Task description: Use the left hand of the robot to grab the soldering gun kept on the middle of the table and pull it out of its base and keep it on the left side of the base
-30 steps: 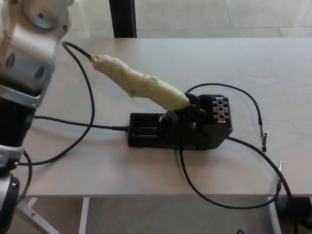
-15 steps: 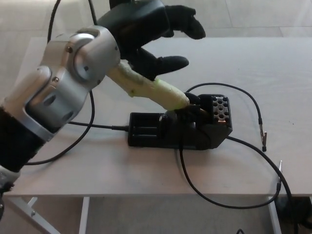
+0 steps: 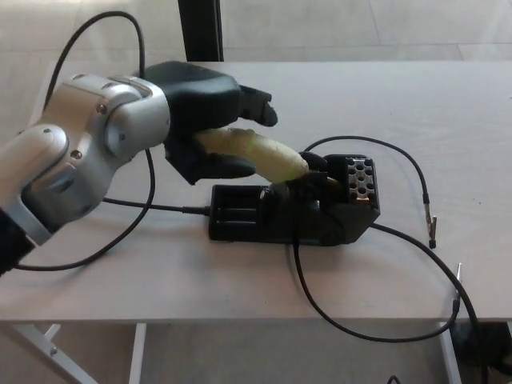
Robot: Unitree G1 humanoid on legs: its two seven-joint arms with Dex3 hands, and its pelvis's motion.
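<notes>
A: What lies on the table (image 3: pixel 448 104)?
B: The black base (image 3: pixel 292 212) sits mid-table, cables trailing off it.
A: And the left hand (image 3: pixel 210 128)?
B: Its fingers and thumb are open on either side of the soldering gun (image 3: pixel 260 154), whose pale handle slants up-left, tip seated in the base.

Soldering gun (image 3: pixel 268 154): you see a long handle wrapped in pale yellow-green tape, lying tilted, its far-left end higher and covered by the black left hand (image 3: pixel 210 120), its near-right tip seated in the base. Not yet pulled out.

Base (image 3: pixel 294 206): you find a black, low, boxy stand near the middle of the table, long side running left to right, with a raised right end bearing a light panel of round holes. A black cable enters its left end.
</notes>
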